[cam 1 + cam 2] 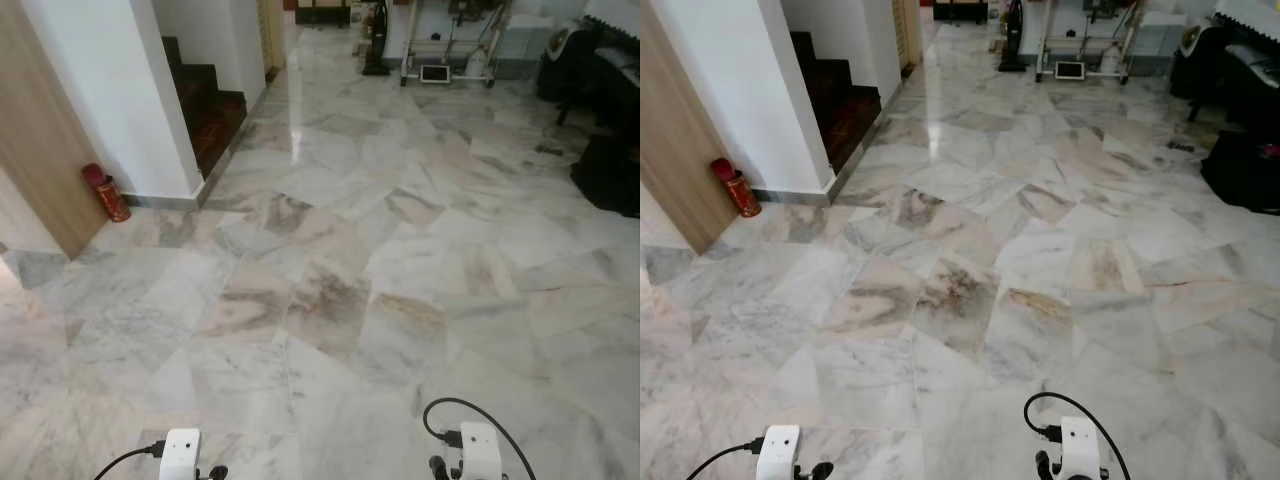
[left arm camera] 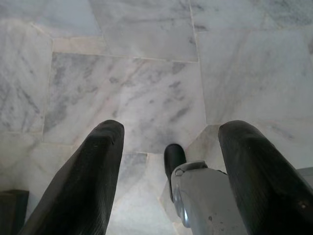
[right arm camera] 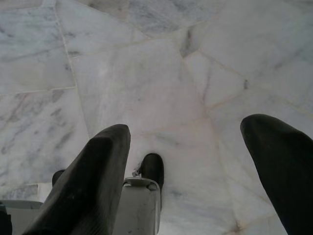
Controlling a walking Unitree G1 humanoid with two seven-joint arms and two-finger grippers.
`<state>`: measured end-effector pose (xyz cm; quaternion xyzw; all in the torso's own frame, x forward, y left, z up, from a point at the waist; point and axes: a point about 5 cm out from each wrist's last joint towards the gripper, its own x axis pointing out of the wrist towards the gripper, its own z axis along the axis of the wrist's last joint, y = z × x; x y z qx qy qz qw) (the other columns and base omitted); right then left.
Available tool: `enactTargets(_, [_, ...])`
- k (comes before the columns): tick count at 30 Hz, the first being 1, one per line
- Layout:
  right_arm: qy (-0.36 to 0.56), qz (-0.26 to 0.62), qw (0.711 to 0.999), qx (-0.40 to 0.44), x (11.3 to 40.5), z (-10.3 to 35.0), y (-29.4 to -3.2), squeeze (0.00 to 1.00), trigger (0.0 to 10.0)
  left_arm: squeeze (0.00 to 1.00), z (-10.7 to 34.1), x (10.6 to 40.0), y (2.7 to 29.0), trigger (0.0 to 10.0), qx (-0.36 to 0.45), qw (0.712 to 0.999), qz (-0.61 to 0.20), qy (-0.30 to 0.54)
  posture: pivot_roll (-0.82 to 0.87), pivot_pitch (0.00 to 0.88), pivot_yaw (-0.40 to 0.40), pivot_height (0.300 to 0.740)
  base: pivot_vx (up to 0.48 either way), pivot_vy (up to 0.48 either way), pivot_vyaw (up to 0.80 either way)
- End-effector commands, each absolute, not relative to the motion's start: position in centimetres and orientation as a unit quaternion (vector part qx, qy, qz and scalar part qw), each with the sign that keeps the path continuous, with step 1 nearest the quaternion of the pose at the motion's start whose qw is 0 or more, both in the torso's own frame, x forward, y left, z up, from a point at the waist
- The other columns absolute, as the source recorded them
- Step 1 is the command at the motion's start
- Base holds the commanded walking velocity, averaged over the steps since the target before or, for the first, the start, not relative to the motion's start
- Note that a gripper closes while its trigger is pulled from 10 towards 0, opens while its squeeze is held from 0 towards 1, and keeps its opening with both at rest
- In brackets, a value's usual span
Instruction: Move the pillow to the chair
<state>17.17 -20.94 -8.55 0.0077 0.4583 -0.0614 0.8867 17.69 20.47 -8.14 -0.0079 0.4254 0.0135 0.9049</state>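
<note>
A: Floor check. Marble floor (image 1: 330, 300) ahead, red fire extinguisher (image 1: 106, 193) at ten o'clock by the white wall (image 1: 110, 90), stairs (image 1: 205, 110) at eleven, dark furniture (image 1: 610, 120) at two o'clock, white rack (image 1: 450, 50) at one, far off.

B: Pillow? Chair?

A: No pillow made out anywhere ahead. Dark shapes at two o'clock too indistinct to call a chair.

B: Tool state?

A: Left gripper (image 2: 171, 142) hanging low, fingers spread wide, nothing between them but floor. Right gripper (image 3: 190, 147) likewise: parted, carrying nothing.

B: Step in hand?

A: Judged as transit with free grippers. Fits heading for the pillow, or walking off after a drop; not settled here. Locating pillow and chair needed before anything else.
</note>
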Motion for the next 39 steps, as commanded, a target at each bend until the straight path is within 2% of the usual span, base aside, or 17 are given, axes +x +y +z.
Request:
enactTargets(1, [0.453, -0.058, 0.89, 0.015, 17.39, -8.46, -20.75, 0.0, 10.0, 0.0, -8.22, 17.54, 20.62, 10.0, -0.003, 0.902, 0.013, 0.432, 0.03, 0.0, 0.027, 0.74, 0.0, 0.0, 0.0])
enactTargets(39, [0.455, -0.038, 0.889, 0.011, 17.38, -8.52, -20.4, 0.0, 10.0, 0.0, -8.27, 17.45, 20.63, 10.0, -0.003, 0.901, 0.013, 0.434, 0.03, 0.0, 0.018, 0.74, 0.0, 0.0, 0.0])
